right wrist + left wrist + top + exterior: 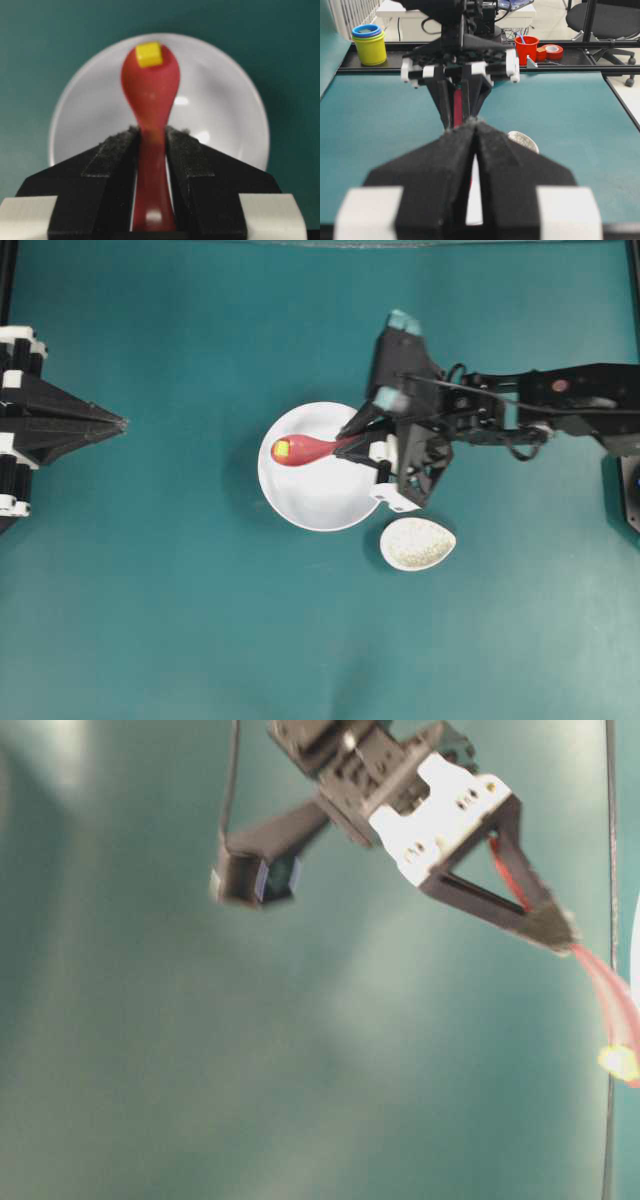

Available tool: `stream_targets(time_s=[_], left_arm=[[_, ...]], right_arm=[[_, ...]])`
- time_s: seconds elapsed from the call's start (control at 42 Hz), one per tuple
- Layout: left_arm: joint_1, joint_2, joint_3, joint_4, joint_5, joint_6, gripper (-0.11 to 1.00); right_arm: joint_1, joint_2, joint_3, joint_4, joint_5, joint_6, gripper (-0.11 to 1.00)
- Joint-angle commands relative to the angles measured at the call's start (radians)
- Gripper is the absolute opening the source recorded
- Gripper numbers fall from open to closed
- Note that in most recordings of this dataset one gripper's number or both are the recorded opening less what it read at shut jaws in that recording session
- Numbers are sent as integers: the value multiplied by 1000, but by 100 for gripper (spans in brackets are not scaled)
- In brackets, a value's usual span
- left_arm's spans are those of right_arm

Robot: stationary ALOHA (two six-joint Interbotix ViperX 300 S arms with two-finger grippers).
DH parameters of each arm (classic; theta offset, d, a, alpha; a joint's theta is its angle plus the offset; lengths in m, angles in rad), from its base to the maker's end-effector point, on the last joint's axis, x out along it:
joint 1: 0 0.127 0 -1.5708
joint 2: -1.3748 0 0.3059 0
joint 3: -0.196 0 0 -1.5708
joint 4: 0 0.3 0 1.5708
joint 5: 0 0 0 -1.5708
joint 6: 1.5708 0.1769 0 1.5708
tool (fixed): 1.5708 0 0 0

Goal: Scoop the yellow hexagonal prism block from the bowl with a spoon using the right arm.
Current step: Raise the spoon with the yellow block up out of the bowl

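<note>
The white bowl (320, 500) (225, 110) sits at the table's middle. My right gripper (348, 443) (151, 137) is shut on the handle of the pink-red spoon (305, 449) (150, 95), whose scoop hangs over the bowl's left part. The tiny yellow hexagonal prism block (283, 449) (149, 54) lies in the scoop near its tip. In the table-level view the spoon (612, 995) and the block (618, 1062) show at the right edge. My left gripper (120, 423) (475, 122) rests at the far left, shut with nothing in it.
A speckled off-white teardrop-shaped spoon rest (417, 543) (524, 140) lies just right of and below the bowl. Beyond the table's far edge in the left wrist view stand stacked yellow and blue cups (369, 44) and a red cup (526, 49).
</note>
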Motion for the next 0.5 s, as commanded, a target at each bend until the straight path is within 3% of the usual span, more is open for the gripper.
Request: stream_targets(time_s=[0.0,0.119,0.476], left_arm=[[-2,11,-21,3,-5,0,0],[-2,9,-20,3,-5,0,0],[0,8,-21,3,-5,0,0]], right_arm=[[14,-72,34,2,-87,-2,24],[21,-164,95,2,-164,0,24],[21,-322,146,2,-169,20,24]])
